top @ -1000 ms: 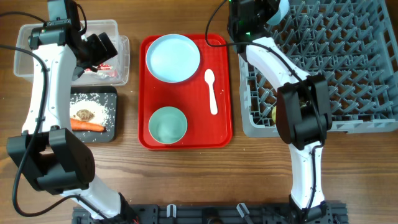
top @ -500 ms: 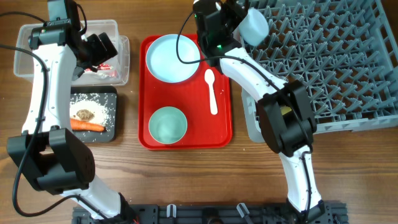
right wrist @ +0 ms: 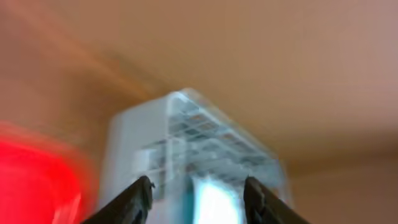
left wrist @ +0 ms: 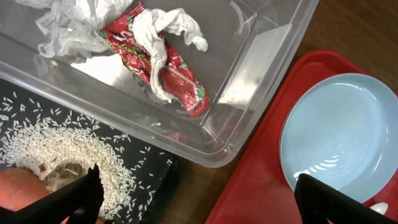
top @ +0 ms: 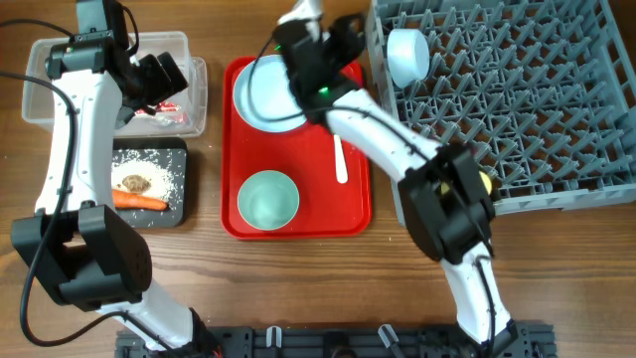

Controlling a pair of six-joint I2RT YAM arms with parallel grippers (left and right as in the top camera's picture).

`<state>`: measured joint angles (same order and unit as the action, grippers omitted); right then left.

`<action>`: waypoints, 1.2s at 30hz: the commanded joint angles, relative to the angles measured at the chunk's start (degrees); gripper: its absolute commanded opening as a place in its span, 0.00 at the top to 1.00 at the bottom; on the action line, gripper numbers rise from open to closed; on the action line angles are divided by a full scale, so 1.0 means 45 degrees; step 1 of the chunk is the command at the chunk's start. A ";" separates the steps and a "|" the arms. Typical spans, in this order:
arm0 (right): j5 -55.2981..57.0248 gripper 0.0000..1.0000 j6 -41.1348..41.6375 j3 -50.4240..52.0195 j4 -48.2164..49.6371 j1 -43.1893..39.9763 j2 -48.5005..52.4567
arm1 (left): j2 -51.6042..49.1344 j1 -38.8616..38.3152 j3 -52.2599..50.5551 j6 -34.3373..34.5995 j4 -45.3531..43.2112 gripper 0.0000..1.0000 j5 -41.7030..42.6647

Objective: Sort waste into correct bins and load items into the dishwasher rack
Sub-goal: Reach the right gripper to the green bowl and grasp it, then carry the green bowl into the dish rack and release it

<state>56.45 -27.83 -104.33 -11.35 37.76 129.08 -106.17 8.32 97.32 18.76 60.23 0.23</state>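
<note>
My right gripper [top: 333,50] hovers open and empty over the pale blue plate [top: 260,99] on the red tray; its view is blurred. One pale blue bowl [top: 407,55] rests on its side in the grey dishwasher rack [top: 517,99], apart from the fingers. A second bowl [top: 268,199] and the white spoon [top: 341,164] lie on the tray. A yellow cup [top: 485,180] peeks out in the rack's front. My left gripper [left wrist: 196,177] hangs wide open above the clear tub [left wrist: 261,74], which holds the wrapper [left wrist: 168,68]. Rice [left wrist: 62,143], a brown lump [top: 132,183] and the carrot [top: 139,200] lie in the black tray [top: 179,149].
The red tray [top: 298,224] sits between the bins on the left and the rack on the right. My right arm stretches across the tray's right side and the rack's near-left corner. Bare wooden table lies in front.
My right gripper has opened and let go of the bowl, which now sits in the rack. That arm swung left to above the plate. The left arm has not moved.
</note>
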 commanded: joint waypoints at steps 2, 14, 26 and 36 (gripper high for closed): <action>-0.7111 0.42 0.6620 -0.0044 -0.4809 0.0627 -0.1943 | 0.0306 0.0049 0.0170 -0.0107 -0.0005 0.00 -0.0165; -1.7656 0.45 0.9661 0.2958 -0.9379 0.0816 -0.2171 | 0.0306 0.0049 0.0170 -0.0107 -0.0005 0.00 -0.0165; -1.8792 0.96 1.1215 0.4401 -0.8155 0.0593 -0.2254 | 0.0306 0.0049 0.0170 -0.0107 -0.0005 0.00 -0.0165; -0.9763 0.96 1.1409 0.3186 -1.0006 -0.0865 -0.8325 | 0.0306 0.0049 0.0170 -0.0107 -0.0005 0.00 -0.0165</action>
<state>-13.56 22.31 -87.50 -55.11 34.87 103.18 -106.17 8.32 97.32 18.76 60.23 0.23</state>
